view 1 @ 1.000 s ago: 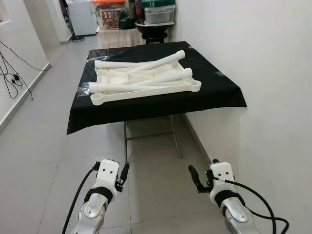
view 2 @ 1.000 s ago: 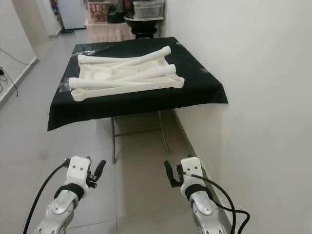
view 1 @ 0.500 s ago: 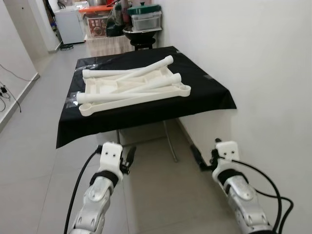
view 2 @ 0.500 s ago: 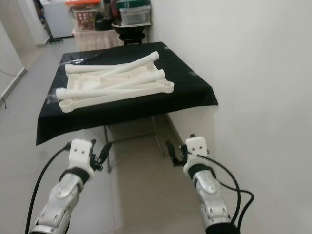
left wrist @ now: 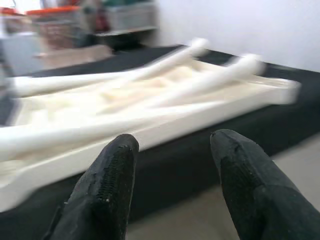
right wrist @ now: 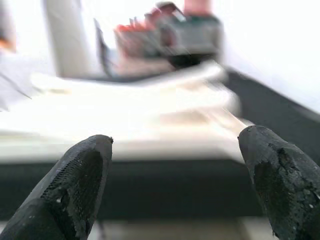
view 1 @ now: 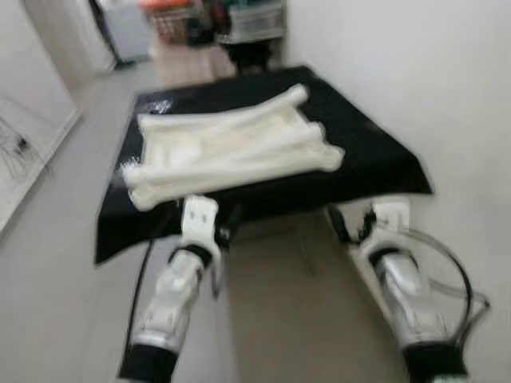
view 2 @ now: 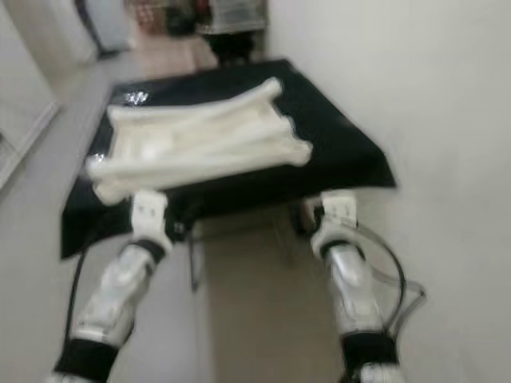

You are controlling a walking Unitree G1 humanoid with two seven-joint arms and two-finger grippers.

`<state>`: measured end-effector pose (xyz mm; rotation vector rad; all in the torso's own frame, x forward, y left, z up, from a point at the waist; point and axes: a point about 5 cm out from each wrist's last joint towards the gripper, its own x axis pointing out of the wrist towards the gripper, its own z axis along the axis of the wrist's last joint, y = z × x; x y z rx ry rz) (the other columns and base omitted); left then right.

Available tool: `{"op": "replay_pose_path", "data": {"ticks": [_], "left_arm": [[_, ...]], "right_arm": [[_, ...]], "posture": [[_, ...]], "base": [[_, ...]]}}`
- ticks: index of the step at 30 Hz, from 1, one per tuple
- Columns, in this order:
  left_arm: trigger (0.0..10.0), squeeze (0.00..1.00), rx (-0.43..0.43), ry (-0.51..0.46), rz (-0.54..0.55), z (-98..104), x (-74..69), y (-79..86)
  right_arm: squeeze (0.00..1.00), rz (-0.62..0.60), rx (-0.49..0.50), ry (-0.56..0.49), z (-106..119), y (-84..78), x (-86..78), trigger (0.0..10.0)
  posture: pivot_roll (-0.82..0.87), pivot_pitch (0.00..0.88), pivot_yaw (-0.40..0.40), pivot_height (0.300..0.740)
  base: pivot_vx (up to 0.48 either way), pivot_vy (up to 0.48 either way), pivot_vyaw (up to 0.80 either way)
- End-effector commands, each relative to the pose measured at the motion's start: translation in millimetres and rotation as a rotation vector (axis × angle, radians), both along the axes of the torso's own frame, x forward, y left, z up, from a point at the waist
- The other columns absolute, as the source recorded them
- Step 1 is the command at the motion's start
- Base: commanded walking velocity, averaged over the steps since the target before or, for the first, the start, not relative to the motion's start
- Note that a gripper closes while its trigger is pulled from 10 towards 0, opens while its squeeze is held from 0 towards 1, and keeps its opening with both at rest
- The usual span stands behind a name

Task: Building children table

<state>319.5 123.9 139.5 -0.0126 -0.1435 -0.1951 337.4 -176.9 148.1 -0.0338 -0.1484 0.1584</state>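
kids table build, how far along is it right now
Nothing looks assembled: the white table parts lie in a loose pile on the black-covered table. In hand, nothing: the left end effector and right end effector are both open and empty, raised just short of the table's near edge. Left to do: grasp the parts and all the joining. The head views are blurred, so fine detail is unclear.

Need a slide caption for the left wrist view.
Left gripper, fingers open, faces white table parts lying on a black-covered table.
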Motion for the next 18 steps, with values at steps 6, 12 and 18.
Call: {"op": "replay_pose_path", "data": {"ticks": [6, 12, 18], "left_arm": [[10.0, 0.00, 0.006, 0.025, -0.020, -2.0, 1.6, -1.5], [10.0, 0.00, 0.002, 0.024, -0.031, 2.1, 5.0, -2.7], [10.0, 0.00, -0.007, 0.035, -0.032, 0.1, 3.2, -2.8]], "right_arm": [[0.00, 0.042, 0.030, 0.034, -10.5, 7.9, -5.7, 10.0], [0.00, 0.049, 0.035, 0.022, -5.0, 6.1, -5.4, 10.0], [0.00, 0.068, 0.022, 0.017, -0.9, 3.1, -7.0, 10.0]], "posture": [[-0.12, 0.000, 0.065, 0.740], [-0.13, 0.000, 0.076, 0.740], [-0.13, 0.000, 0.062, 0.740]], "base": [[0.346, 0.000, 0.00], [0.342, 0.000, 0.00], [0.331, 0.000, 0.00]]}}
